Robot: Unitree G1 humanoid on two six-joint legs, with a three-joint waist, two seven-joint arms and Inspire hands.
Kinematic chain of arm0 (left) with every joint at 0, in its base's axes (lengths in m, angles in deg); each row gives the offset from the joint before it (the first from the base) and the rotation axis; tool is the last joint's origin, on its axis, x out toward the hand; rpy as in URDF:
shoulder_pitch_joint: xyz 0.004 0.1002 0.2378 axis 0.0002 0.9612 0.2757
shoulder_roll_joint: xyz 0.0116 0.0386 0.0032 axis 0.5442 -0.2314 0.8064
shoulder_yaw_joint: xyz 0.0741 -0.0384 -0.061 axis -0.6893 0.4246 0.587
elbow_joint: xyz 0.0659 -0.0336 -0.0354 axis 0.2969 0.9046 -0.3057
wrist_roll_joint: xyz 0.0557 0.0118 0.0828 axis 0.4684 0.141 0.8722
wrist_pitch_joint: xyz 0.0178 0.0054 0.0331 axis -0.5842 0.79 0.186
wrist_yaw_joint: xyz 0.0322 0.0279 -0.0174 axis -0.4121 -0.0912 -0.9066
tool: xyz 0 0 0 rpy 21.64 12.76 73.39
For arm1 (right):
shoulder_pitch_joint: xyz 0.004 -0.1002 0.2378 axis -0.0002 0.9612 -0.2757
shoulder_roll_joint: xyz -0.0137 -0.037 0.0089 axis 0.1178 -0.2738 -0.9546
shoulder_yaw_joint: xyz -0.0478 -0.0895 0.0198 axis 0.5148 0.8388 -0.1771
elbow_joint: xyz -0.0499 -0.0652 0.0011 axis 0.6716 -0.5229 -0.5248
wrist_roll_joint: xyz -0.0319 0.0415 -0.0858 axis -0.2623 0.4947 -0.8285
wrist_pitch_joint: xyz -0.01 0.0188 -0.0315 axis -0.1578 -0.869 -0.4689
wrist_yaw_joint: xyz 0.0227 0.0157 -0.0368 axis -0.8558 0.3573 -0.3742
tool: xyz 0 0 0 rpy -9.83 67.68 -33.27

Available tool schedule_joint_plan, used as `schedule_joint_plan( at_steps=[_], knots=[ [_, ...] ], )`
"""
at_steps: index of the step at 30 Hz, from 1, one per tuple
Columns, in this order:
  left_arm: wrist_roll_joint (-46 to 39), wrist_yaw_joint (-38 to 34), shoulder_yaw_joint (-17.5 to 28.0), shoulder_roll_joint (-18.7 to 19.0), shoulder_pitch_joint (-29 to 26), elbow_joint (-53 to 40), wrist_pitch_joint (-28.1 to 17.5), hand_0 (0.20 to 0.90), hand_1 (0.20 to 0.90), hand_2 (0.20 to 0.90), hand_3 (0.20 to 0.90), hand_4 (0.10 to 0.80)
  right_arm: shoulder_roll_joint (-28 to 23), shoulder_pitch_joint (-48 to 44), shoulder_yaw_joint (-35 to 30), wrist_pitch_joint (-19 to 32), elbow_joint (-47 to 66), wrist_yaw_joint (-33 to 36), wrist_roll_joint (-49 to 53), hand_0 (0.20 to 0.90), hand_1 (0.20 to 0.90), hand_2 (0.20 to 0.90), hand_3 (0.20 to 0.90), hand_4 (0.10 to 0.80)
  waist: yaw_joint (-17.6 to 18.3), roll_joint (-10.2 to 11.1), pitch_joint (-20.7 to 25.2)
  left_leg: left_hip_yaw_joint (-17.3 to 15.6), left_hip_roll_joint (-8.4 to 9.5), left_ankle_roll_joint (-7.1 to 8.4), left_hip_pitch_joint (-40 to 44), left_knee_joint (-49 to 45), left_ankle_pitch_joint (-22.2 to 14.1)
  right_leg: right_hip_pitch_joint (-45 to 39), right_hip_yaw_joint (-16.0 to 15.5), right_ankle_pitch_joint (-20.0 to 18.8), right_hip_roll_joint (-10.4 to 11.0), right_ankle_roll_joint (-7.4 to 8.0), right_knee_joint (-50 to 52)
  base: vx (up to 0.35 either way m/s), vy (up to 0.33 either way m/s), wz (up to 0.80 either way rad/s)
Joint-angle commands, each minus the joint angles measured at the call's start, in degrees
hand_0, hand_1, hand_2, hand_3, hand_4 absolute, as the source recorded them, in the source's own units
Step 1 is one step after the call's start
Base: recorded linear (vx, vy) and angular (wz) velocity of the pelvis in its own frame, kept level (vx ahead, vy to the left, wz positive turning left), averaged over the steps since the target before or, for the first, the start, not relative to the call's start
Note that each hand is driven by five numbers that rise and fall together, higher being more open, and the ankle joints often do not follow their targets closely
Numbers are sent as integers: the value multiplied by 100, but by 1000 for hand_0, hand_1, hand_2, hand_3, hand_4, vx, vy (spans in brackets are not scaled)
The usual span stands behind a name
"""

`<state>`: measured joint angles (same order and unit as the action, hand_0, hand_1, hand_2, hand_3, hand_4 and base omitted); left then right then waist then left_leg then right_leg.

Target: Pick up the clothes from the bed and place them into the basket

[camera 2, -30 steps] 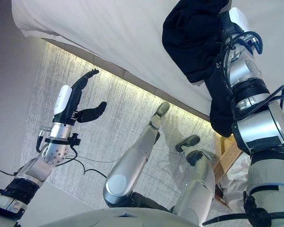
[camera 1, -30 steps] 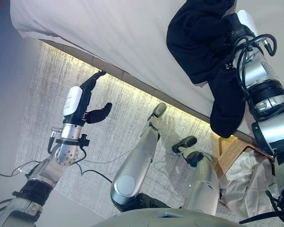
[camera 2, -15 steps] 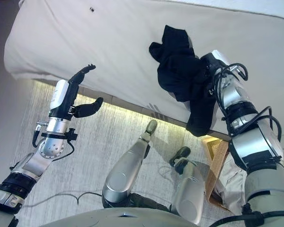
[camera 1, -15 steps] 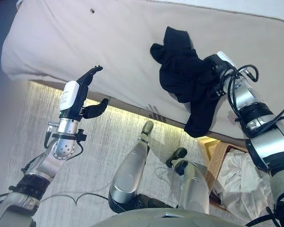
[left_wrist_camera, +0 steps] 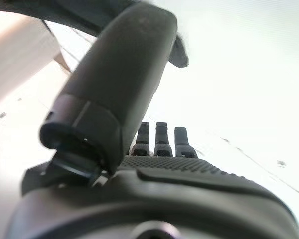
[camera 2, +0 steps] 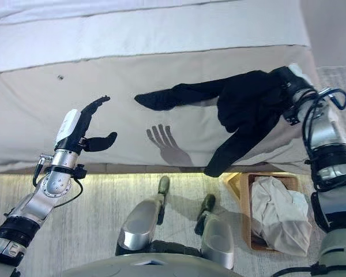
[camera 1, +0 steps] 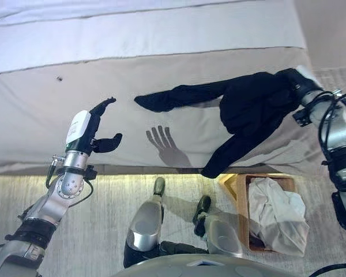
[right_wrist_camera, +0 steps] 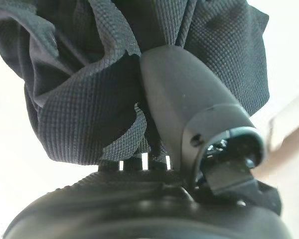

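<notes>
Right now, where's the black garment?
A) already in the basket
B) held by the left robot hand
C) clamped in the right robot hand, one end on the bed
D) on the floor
C: the right robot hand has thumb and fingers closed on the black garment, one end trailing across the bed; the left robot hand is open and empty.

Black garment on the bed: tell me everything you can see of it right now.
The black garment is a dark, finely textured cloth, bunched where the right hand grips it; the right wrist view shows the thumb pressed into its folds. One long part stretches left across the beige bed cover, lying flat. Another hangs over the bed's front edge, ending above the floor, left of the basket.
</notes>
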<state>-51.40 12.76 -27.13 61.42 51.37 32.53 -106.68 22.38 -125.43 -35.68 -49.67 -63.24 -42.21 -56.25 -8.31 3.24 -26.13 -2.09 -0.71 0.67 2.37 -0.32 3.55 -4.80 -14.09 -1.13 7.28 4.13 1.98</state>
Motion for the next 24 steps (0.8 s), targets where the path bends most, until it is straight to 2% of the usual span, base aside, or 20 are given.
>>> schedule_joint_plan(
  at_steps=[1,8,17,24],
  knots=[
    [-177,-48,-20,20,88,267,-289,900,900,900,900,800,-740,284,-32,411,266,212,482,300,300,300,200,100,379,55,1647,-541,-9,-171,339,153,-627,208,261,13,-69,274,280,-2,-64,-35],
    [-134,70,-73,26,-137,601,-379,900,900,900,900,800,-1102,757,-714,535,476,158,817,300,300,300,200,100,791,96,1941,-944,-89,-122,642,274,-752,73,501,-151,-112,342,-161,-15,-56,-34],
    [2,236,-139,-76,-262,899,-603,900,900,900,900,800,-1543,1660,-1657,614,1127,195,1031,300,300,300,200,100,1298,117,2074,-1205,-137,-137,716,253,-842,203,1005,-94,-333,266,-156,-32,-31,-31],
    [114,221,-135,-183,-341,1012,-747,900,900,900,900,800,-1581,2389,-2362,741,1353,204,1155,300,300,300,200,100,1637,79,2160,-1384,-161,-122,704,90,-960,333,1365,-78,-459,214,-164,-32,-21,-28]
  ],
)
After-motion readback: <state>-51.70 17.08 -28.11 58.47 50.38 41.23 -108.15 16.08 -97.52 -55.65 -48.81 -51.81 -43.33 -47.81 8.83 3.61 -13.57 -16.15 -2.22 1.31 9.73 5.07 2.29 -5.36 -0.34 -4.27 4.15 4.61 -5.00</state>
